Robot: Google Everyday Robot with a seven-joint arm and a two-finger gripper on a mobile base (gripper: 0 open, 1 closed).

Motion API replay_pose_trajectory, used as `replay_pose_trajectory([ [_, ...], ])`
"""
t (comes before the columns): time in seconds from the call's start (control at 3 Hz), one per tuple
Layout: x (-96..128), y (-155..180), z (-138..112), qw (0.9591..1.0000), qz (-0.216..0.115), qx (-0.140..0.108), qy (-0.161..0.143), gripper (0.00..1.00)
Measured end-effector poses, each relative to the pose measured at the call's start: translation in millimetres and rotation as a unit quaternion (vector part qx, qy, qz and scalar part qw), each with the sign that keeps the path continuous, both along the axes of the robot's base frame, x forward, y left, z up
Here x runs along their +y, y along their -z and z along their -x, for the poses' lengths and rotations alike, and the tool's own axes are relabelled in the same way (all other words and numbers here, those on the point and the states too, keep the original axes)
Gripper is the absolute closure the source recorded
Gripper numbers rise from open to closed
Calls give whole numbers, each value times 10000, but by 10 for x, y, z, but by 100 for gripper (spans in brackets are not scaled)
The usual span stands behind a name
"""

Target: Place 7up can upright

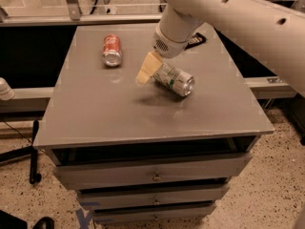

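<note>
The 7up can (174, 79) is silver-white with green lettering. It lies on its side near the middle of the grey table top (95, 113), with its silver top facing the front right. My gripper (147, 69) hangs from the big cream arm (224, 13) and sits at the can's left end, right against it. It is open and does not hold the can. A dark shadow lies on the table just in front of the can.
An orange-red can (112, 50) lies on its side at the back left of the table. A dark flat object (195, 40) lies at the back, partly behind the arm. Drawers (155, 175) are below the top. A railing runs behind the table.
</note>
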State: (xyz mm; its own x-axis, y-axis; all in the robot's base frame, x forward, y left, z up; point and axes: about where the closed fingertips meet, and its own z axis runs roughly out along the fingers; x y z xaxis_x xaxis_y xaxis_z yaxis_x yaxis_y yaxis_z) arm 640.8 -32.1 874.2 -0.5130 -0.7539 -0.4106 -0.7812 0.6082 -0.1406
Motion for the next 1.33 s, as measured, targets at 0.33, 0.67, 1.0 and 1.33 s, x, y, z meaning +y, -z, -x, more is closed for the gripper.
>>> replay_pose_trajectory([
  [0.33, -62, 224, -133, 9996, 102, 126, 215, 0],
  [0.67, -182, 357, -175, 9989, 224, 189, 377, 17],
  [1.0, -334, 366, -188, 9982, 307, 156, 482, 40],
  [1.33, -344, 128, -183, 9992, 134, -26, 373, 64],
])
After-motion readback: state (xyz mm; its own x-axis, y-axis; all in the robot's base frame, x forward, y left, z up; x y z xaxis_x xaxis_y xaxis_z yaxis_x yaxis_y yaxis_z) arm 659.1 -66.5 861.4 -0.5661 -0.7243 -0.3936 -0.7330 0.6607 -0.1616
